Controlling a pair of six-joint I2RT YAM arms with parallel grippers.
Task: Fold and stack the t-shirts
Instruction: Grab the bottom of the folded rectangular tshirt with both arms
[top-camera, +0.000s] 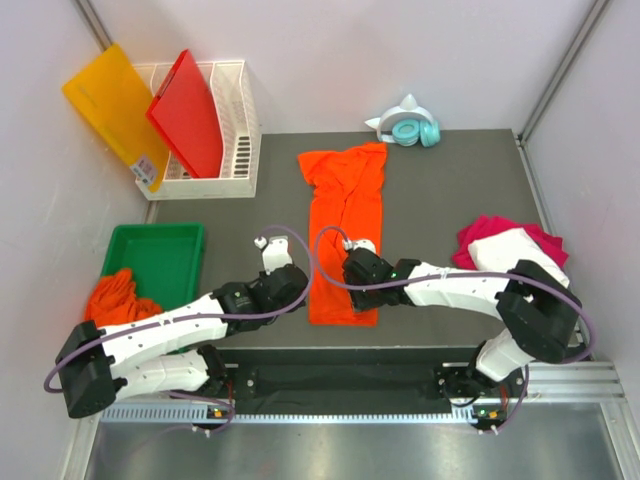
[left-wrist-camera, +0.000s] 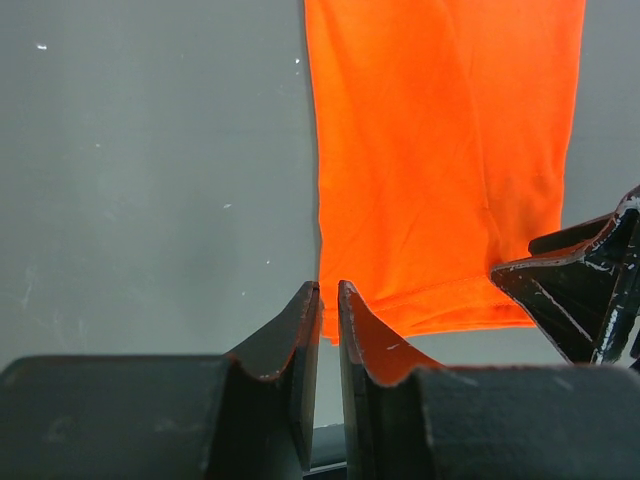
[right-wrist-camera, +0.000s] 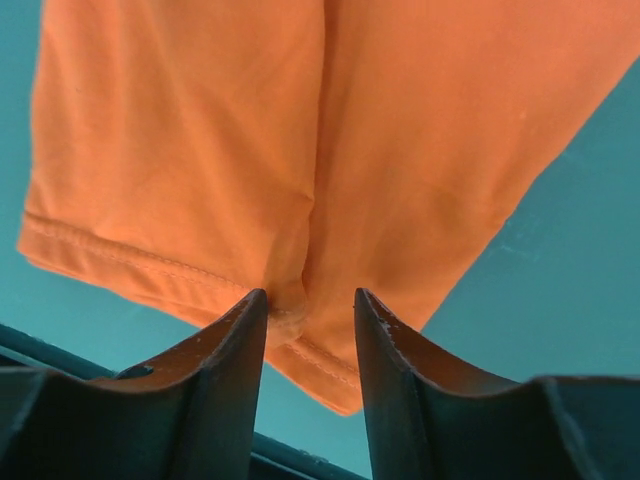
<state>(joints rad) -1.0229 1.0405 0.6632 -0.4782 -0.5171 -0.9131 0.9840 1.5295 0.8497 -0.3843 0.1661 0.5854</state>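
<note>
At the near hem of the orange t-shirt (top-camera: 345, 230), left end effector (left-wrist-camera: 329, 298) shut and raised beside its corner, right end effector (right-wrist-camera: 310, 300) part-open astride it

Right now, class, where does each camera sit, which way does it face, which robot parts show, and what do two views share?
Top external: above, behind the bases, looking down at the dark grey table; left arm and right arm show.
Left wrist: low, facing the near hem of the bright orange cloth t-shirt; left gripper shows.
Right wrist: low over that hem; right gripper shows.
Shared: all three see this t-shirt.
</note>
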